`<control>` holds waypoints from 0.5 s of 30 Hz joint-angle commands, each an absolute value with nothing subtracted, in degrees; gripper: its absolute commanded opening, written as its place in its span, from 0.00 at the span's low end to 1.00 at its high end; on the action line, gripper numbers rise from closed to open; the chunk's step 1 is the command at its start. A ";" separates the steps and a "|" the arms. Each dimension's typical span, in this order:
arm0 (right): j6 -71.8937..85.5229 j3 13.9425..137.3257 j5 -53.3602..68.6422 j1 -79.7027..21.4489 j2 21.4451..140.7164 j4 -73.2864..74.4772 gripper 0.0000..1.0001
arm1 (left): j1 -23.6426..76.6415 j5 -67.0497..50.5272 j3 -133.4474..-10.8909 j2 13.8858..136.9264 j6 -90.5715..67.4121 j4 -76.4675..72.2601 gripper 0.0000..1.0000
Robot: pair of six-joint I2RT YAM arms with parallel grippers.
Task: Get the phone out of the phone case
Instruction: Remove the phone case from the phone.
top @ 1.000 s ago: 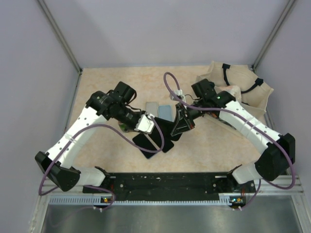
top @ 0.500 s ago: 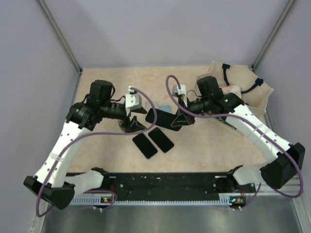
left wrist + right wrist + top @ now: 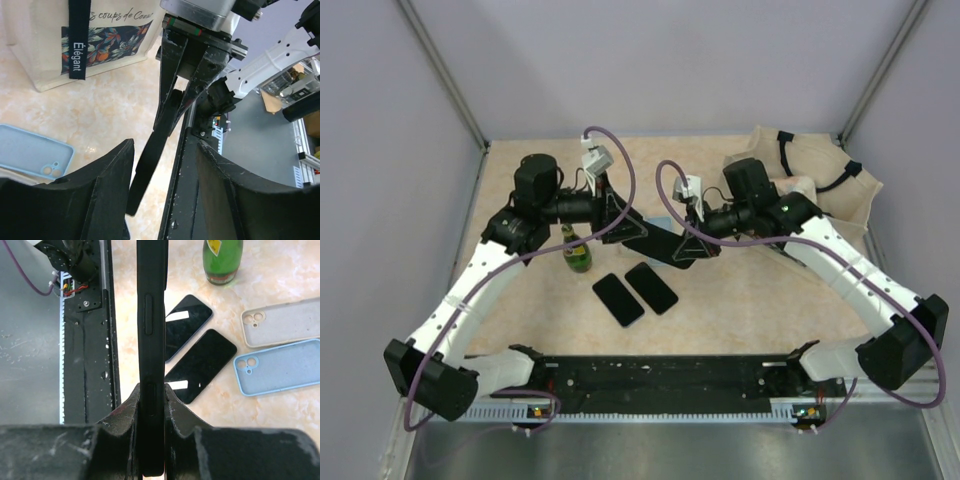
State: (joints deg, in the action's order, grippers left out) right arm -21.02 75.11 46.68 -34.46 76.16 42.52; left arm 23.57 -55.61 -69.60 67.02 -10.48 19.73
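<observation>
Writing first: the cream tote bag (image 3: pixel 115 30) carries "coups de Coeur" in script above a flower print, and its black strap (image 3: pixel 78 50) reads "Élégant". The green bottle (image 3: pixel 222 260) has a yellow label, too blurred to read. Now the black phone case (image 3: pixel 152 340): it is off the table, held up edge-on, side buttons facing my right wrist camera. My right pincer (image 3: pixel 151 395) is pinching its end, pads pressed flat on both faces. My left pincer (image 3: pixel 165 145) stands spread wide at the opposite end, the case's edge running up between its two fingers; whether a pad touches it, I cannot tell. From above, the case bridges the two pincers at mid-table. Below it on the table lie two bare black phones (image 3: pixel 185 325) side by side, then a grey case (image 3: pixel 282 327) and a light blue case (image 3: pixel 282 365), camera holes up.
</observation>
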 commanded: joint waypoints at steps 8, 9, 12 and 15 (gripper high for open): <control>-22.32 78.92 49.57 -35.77 73.92 37.18 0.00 | 24.35 -58.27 -67.24 68.56 -19.24 8.97 0.38; -22.24 78.75 49.31 -35.68 74.00 37.18 0.00 | 24.35 -58.53 -66.80 68.55 -20.29 8.27 0.35; -22.41 78.93 48.17 -35.86 74.18 37.09 0.00 | 24.43 -59.15 -65.04 68.55 -23.46 5.28 0.15; -22.94 79.36 46.59 -36.38 74.27 37.09 0.00 | 24.43 -59.06 -64.34 69.08 -26.18 4.31 0.00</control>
State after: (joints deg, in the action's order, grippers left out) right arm -21.87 75.13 48.73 -35.16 76.12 42.70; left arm 24.18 -60.40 -65.60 68.75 -19.49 8.05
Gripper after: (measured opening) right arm 0.129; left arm 0.110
